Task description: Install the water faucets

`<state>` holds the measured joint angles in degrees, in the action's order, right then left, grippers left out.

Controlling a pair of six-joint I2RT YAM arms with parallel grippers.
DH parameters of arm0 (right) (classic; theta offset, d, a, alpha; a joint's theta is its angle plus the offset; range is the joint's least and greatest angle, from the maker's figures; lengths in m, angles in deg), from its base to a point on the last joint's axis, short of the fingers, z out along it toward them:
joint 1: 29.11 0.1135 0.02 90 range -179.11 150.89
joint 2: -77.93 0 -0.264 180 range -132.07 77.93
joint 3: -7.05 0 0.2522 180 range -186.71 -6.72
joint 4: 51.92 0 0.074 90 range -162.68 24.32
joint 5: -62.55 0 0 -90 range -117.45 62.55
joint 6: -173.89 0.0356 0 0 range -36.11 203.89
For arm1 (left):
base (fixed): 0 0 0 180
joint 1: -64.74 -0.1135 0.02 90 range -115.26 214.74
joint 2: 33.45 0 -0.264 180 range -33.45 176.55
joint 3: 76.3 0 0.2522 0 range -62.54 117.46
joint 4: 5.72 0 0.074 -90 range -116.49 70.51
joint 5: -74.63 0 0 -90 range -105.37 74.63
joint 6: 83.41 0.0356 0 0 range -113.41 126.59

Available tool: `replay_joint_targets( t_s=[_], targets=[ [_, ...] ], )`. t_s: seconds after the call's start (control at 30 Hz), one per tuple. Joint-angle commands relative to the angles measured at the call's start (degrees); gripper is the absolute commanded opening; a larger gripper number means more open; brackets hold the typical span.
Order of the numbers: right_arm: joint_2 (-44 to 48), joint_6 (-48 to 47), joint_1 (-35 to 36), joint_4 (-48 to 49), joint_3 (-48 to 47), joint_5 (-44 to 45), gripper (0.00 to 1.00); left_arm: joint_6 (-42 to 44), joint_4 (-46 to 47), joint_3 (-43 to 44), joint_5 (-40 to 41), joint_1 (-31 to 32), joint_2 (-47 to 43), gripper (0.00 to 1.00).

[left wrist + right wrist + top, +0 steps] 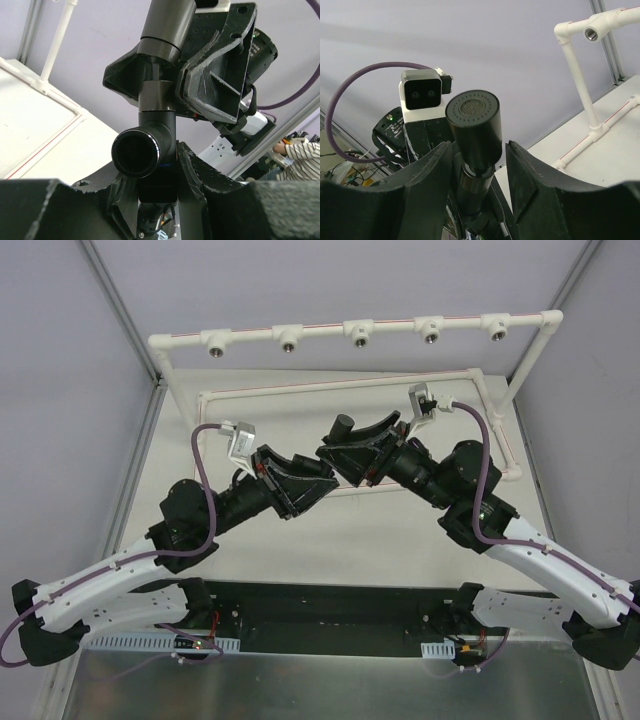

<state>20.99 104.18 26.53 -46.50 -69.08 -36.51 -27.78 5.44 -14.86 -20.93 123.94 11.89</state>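
A black T-shaped faucet (156, 130) is held in the air between my two arms, its round open side mouth facing the left wrist camera. My left gripper (157, 176) is shut on its lower body. A short stubby black cylinder (473, 120) with a perforated end sits on top of it and also shows in the top view (343, 427). My right gripper (480, 155) brackets this cylinder and its stem from the other side. A narrow gap shows beside the right finger (530, 175). In the top view the left gripper (300, 488) and the right gripper (362, 448) meet above mid-table.
A white pipe frame (250, 335) with several metal-threaded fittings (359, 337) stands along the back of the table; one fitting shows in the right wrist view (591, 34). A lower white pipe loop (300, 388) lies behind the grippers. Metal cage posts stand at both sides.
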Motion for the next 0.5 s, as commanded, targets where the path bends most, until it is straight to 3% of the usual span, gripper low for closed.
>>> replay_joint_targets(
  t_s=[0.0, 0.1, 0.27, 0.37, 0.47],
  targets=[
    [0.78, 0.62, 0.0, 2.26, -2.76, -0.43, 0.49, -0.52, 5.75, 2.5, -3.05, 0.04, 0.1, 0.0],
    [0.7, 0.71, -0.09, 2.35, -2.76, -0.61, 0.38, 0.35, 5.05, 2.59, -2.88, 0.04, 0.27, 0.0],
    [0.61, 0.97, 0.08, 2.35, -2.67, -0.43, 0.06, 2.99, 2.5, 3.21, -1.47, 0.04, -0.17, 0.0],
    [0.26, 1.41, 0.08, 1.74, -2.67, 0.18, 0.0, 6.14, -0.13, 4.08, 0.37, 0.04, -0.6, 0.0],
    [-0.09, 1.41, 0.08, 0.43, -3.11, 2.02, 0.0, 10.79, -4.7, 5.49, 4.66, 0.04, -1.13, 0.0]
  ],
)
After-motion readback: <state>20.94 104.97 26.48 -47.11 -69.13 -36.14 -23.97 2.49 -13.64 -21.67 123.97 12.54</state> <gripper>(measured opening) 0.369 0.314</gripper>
